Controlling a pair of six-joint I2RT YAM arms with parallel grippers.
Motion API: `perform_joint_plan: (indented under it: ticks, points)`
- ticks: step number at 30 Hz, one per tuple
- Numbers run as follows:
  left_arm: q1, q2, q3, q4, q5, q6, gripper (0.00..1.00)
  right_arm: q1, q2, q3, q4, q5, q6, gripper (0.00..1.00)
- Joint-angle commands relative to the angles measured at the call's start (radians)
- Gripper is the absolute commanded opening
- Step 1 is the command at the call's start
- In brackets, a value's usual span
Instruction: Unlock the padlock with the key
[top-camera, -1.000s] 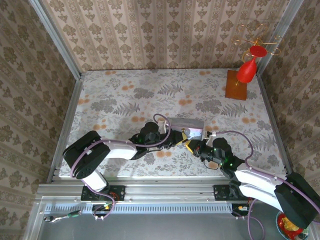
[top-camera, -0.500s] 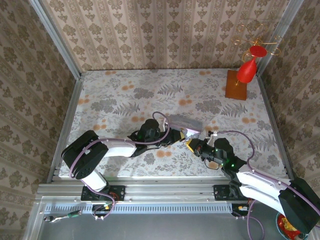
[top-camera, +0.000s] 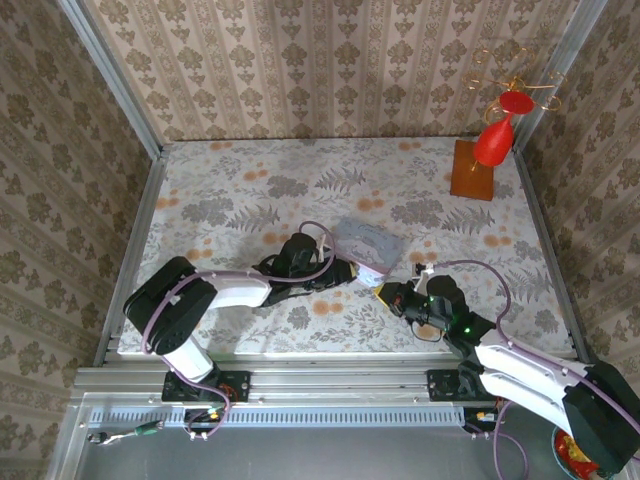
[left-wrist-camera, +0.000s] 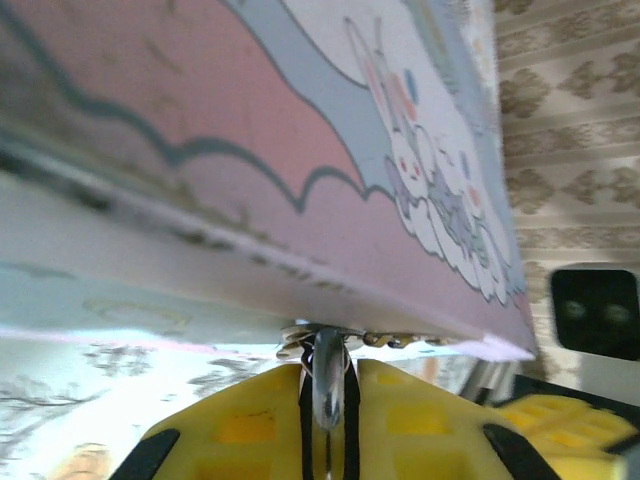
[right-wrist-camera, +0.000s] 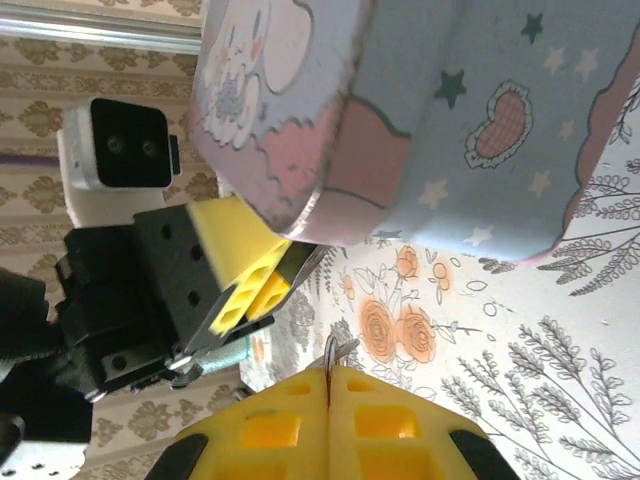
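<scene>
The tin (top-camera: 368, 242) lies tilted near the middle of the table (top-camera: 250, 180), closer to the near edge. The left gripper (top-camera: 350, 272) reaches under its near rim. In the left wrist view its yellow fingers (left-wrist-camera: 250, 425) stand narrow, nipped on a silvery loop (left-wrist-camera: 327, 362) that hangs just below the tin's rim (left-wrist-camera: 250, 150). I cannot tell whether this loop belongs to the padlock.

The right gripper (top-camera: 384, 292) sits just beside the tin's near right corner, close to the left one. In its own wrist view the fingers (right-wrist-camera: 270, 430) are pressed together, and a thin metal tip (right-wrist-camera: 334, 350) sticks out of the seam, too small to name. A red ornament (top-camera: 497, 135) stands on a wooden block (top-camera: 472, 172) at the far right corner.
</scene>
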Motion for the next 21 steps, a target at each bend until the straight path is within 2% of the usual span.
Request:
perform_joint_plan:
  ticks: [1,6,8,10,13,15,17,21]
  points:
    - [0.017,0.034,0.034,-0.099,-0.063,0.132,0.00,-0.004,-0.028,0.043,-0.083,-0.019,-0.081,0.00]
    - [0.013,0.042,0.028,-0.175,-0.119,0.249,0.03,-0.004,-0.041,0.073,-0.168,-0.029,-0.141,0.00]
    - [0.006,0.030,0.028,-0.217,-0.143,0.302,0.08,-0.004,-0.042,0.086,-0.196,-0.035,-0.163,0.00]
    - [-0.005,-0.005,0.024,-0.273,-0.183,0.374,0.16,-0.004,-0.047,0.096,-0.230,-0.032,-0.186,0.00]
    - [-0.024,-0.095,0.010,-0.375,-0.271,0.482,0.33,-0.005,-0.056,0.117,-0.294,-0.025,-0.225,0.00]
    - [-0.038,-0.170,-0.015,-0.411,-0.322,0.547,0.41,-0.004,-0.061,0.137,-0.334,-0.027,-0.248,0.00]
    - [-0.056,-0.251,-0.040,-0.420,-0.350,0.610,0.46,-0.004,-0.062,0.158,-0.366,-0.030,-0.271,0.00]
    - [-0.117,-0.403,-0.099,-0.364,-0.318,0.759,0.49,-0.004,-0.054,0.197,-0.406,-0.043,-0.317,0.00]
